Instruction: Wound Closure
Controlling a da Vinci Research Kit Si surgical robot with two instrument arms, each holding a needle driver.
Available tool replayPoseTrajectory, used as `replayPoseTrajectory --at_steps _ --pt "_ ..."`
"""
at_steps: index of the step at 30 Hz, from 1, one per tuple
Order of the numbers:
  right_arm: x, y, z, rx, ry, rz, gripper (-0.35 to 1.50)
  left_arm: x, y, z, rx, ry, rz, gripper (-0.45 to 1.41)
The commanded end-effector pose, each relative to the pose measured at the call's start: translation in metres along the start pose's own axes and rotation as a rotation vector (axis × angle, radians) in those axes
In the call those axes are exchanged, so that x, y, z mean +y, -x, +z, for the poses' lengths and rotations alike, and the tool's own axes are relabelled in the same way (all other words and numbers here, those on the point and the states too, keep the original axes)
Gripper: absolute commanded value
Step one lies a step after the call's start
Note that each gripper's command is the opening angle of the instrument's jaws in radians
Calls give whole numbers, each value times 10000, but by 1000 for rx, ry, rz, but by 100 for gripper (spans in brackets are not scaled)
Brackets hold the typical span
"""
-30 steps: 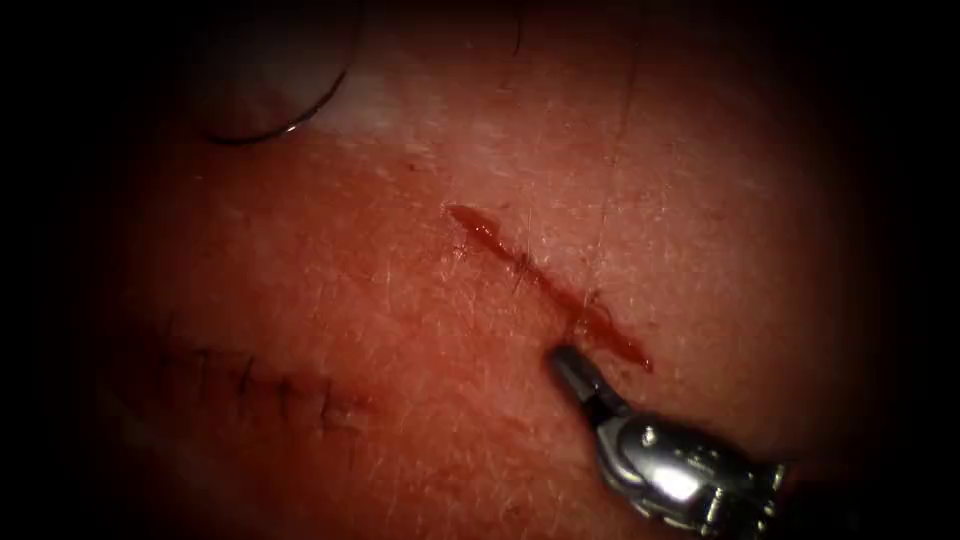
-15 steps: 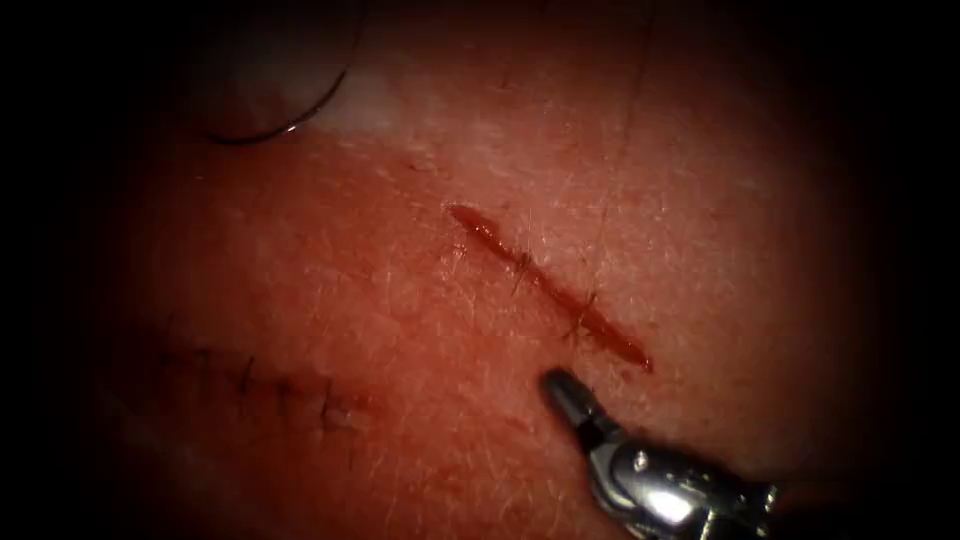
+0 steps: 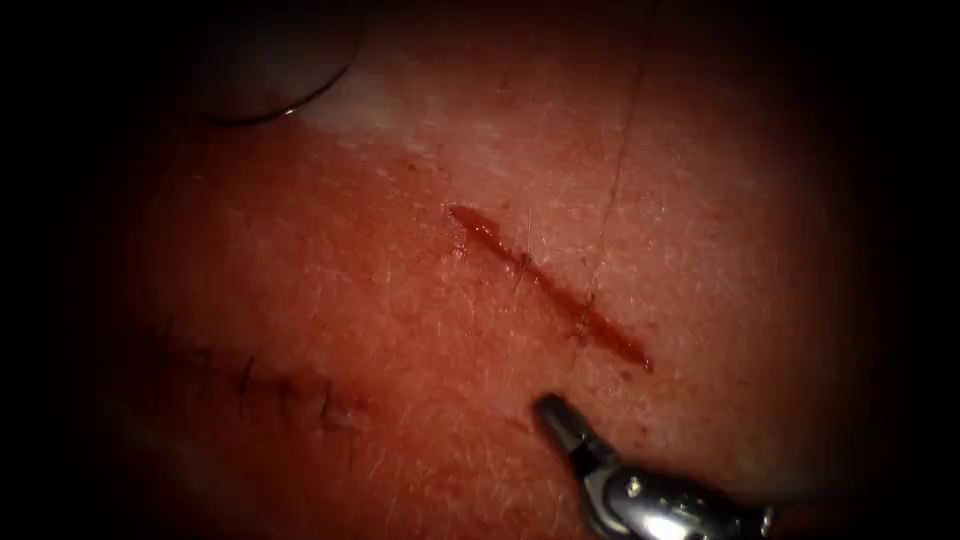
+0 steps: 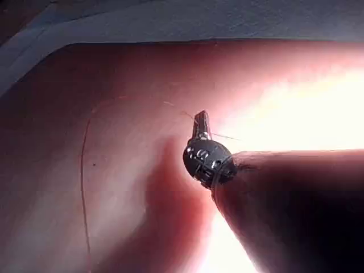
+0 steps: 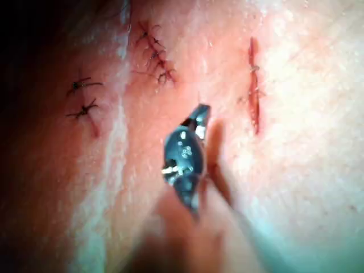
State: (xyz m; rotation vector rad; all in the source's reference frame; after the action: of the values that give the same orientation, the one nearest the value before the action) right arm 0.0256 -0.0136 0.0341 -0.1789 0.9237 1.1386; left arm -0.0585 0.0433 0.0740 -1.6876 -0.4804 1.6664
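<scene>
Now locate the right tool (image 3: pixel 560 420) at 6 o'clock on the endoscope view, just off the near end of the cut (image 3: pixel 545 285) on its left side. Read its jaws as closed together and gripping the thread's end, tip clear of the tissue (image 3: pixel 400 260). Find the needle (image 3: pixel 290 108) at 11 o'clock, lying free on the tissue, well apart from both tools and not in the tissue. Trace the thread (image 3: pixel 612 190) from 12 o'clock in a straight line down to the lower half of the cut, where it enters. Check the left tool (image 4: pixel 202 122) in its wrist view: jaws narrow, apparently pinched on the thread, though not certain. Disregard the older stitched cut (image 3: pixel 285 390) at 8 o'clock. Judge the stage as thread handling with one bite placed. For any further stitch, expect to need open right jaws and a long reach to the needle.
</scene>
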Motion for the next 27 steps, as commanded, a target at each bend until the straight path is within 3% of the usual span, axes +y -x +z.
replayPoseTrajectory --at_steps 1,12,27 --pt "-7 9 -1 -3 -4 0 -35 -6 3 10 2 -2 2 -45" --pt "-17 23 -10 -36 -19 -18 -35 -26 23 28 -42 -35 53 -45" --pt "-33 43 -19 -72 -44 -36 -35 -36 20 36 -45 -60 67 -45"
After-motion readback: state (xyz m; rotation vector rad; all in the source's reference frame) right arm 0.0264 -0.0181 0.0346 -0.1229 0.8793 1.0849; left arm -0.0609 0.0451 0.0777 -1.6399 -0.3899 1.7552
